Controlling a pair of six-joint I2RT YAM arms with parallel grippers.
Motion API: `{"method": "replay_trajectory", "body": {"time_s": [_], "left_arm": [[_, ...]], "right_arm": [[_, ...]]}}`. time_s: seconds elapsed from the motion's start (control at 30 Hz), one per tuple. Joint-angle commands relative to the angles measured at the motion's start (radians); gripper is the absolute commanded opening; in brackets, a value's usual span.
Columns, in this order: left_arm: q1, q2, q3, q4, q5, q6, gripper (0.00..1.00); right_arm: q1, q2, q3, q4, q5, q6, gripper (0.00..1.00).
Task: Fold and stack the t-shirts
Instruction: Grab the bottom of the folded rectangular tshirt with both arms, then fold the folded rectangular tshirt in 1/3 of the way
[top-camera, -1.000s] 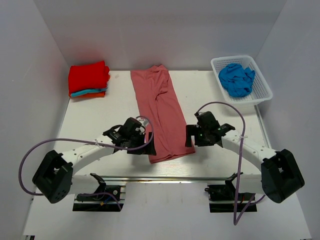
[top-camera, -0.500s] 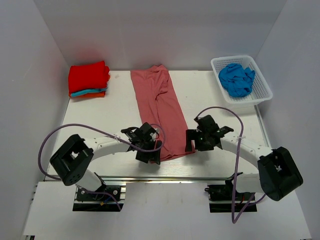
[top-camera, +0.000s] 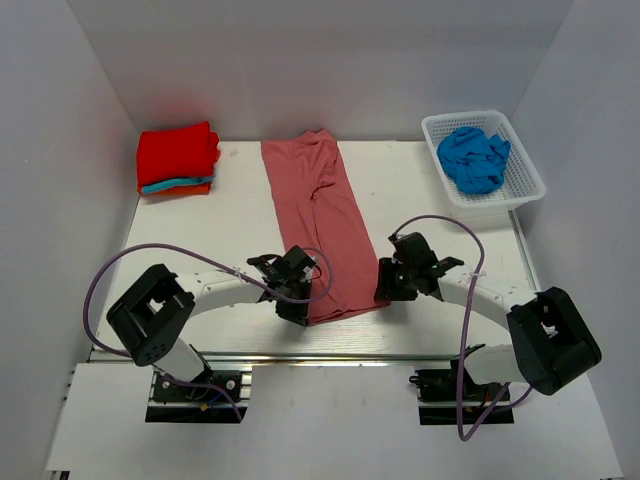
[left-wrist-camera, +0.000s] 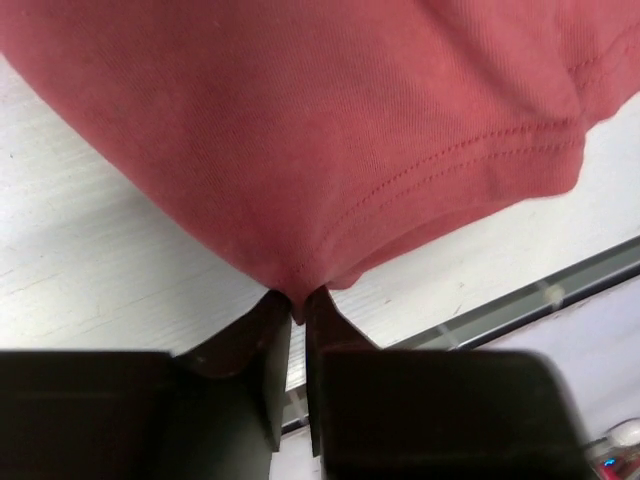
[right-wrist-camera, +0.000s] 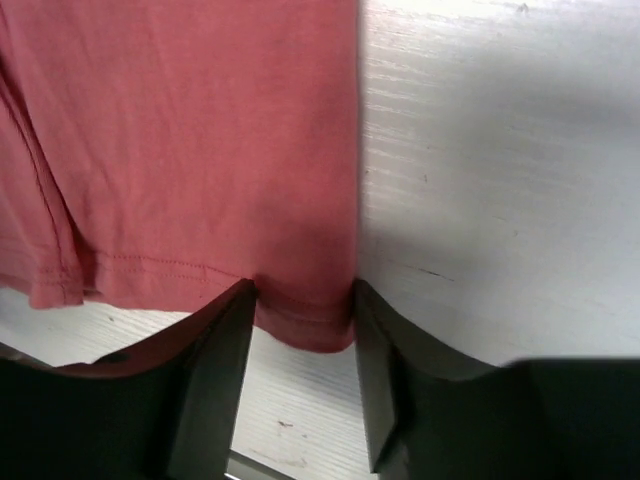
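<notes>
Closed in on the near hem over the last second: found the left gripper (top-camera: 300, 312) shifted rightward, from beside the dusty rose shirt (top-camera: 318, 215) to its near left corner, and the right gripper (top-camera: 386, 290) eased slightly toward the near right corner. Saw the shirt itself unmoved, laid as a long narrow strip down the middle of the table (top-camera: 225, 235), its hem end near the front edge.

From the left wrist, saw the left gripper (left-wrist-camera: 297, 300) pressed together on a small pucker of the stitched hem, cloth (left-wrist-camera: 300, 130) pinched between the dark fingers (left-wrist-camera: 268, 350), with the metal rail (left-wrist-camera: 540, 295) of the table's front edge just beyond. From the right wrist, saw the right gripper (right-wrist-camera: 305, 300) spread apart, fingers (right-wrist-camera: 215, 350) straddling the hem corner, the shirt's (right-wrist-camera: 200, 130) straight side edge running along the inner face of one finger.

Noted bare white tabletop on both sides of the strip. Found the bright red shirt (top-camera: 178, 152) folded at the far left corner atop the turquoise shirt (top-camera: 168, 185) and orange shirt (top-camera: 190, 190), well apart from the strip. Found the bright blue shirt (top-camera: 472, 158) crumpled in the white basket (top-camera: 530, 186) at the far right.
</notes>
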Motion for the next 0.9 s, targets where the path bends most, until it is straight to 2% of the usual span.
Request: {"method": "replay_trajectory", "body": {"time_s": [0.0, 0.03, 0.07, 0.13, 0.17, 0.27, 0.47, 0.7, 0.73, 0.77, 0.87], "left_arm": [[-0.006, 0.035, -0.017, -0.002, -0.063, 0.015, 0.15], [-0.006, 0.035, -0.017, -0.002, -0.063, 0.015, 0.09], [-0.006, 0.035, -0.008, -0.002, -0.073, 0.015, 0.0], [-0.006, 0.025, 0.001, 0.008, -0.062, 0.015, 0.0], [-0.006, 0.011, 0.012, -0.001, -0.051, 0.015, 0.0], [-0.006, -0.02, 0.036, -0.041, -0.051, 0.027, 0.0], [0.018, -0.107, 0.037, -0.018, 0.012, 0.047, 0.0], [0.063, -0.031, 0.191, -0.041, -0.008, 0.071, 0.0], [0.072, -0.016, 0.222, -0.051, -0.058, 0.071, 0.0], [0.083, -0.015, 0.236, -0.062, -0.074, 0.062, 0.0], [0.135, 0.009, 0.282, -0.062, -0.086, 0.062, 0.0]], "right_arm": [[-0.003, 0.019, -0.022, 0.008, 0.0, 0.015, 0.48], [-0.005, 0.016, -0.022, 0.01, 0.006, 0.02, 0.44], [-0.002, 0.008, -0.025, 0.008, 0.01, 0.021, 0.28], [-0.002, 0.003, -0.025, 0.018, 0.014, 0.024, 0.07], [0.0, -0.01, -0.025, 0.015, 0.009, 0.027, 0.0], [0.0, -0.055, -0.013, 0.005, -0.012, 0.005, 0.0], [-0.003, -0.118, 0.061, -0.025, -0.011, -0.017, 0.0], [-0.005, 0.023, 0.223, -0.057, -0.006, -0.029, 0.0], [-0.005, 0.054, 0.245, -0.077, 0.006, -0.028, 0.0], [-0.005, 0.086, 0.316, -0.099, 0.073, -0.022, 0.0], [-0.015, 0.154, 0.417, -0.127, 0.145, -0.006, 0.0]]}}
